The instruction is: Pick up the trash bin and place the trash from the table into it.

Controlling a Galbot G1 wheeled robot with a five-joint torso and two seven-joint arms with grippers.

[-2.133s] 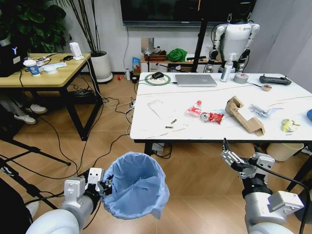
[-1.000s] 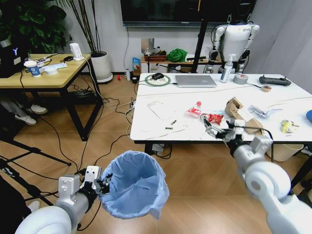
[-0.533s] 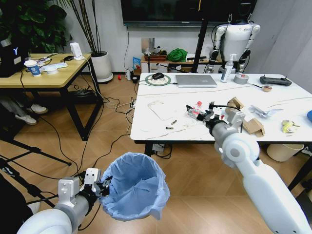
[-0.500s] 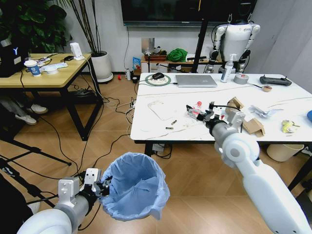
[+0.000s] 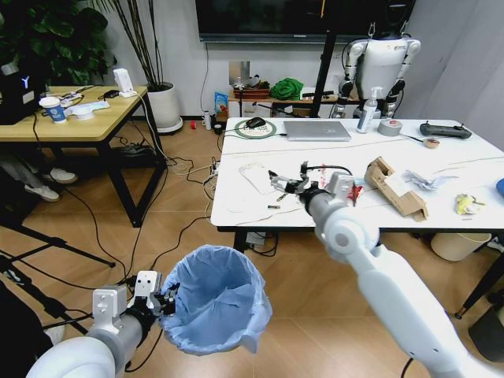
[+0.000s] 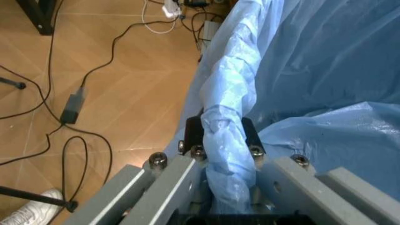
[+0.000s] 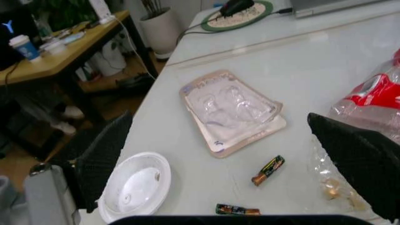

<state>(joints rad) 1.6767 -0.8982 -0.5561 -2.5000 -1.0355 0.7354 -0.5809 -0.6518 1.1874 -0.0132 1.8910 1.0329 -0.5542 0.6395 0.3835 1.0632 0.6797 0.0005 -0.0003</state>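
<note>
Head view shows the left pincer (image 5: 161,302) pinching the blue-lined trash bin (image 5: 216,299) at its left rim, while the right pincer (image 5: 287,183), spread wide, hovers over the marble worktop (image 5: 236,201); descending carelessly, it could knock the red-labelled bottle (image 7: 375,101) away.

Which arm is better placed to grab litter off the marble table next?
The right. Its hand hovers open over the white marble table near the clear red-labelled plastic bottle, while the left hand is clamped on the blue-lined trash bin.
</note>
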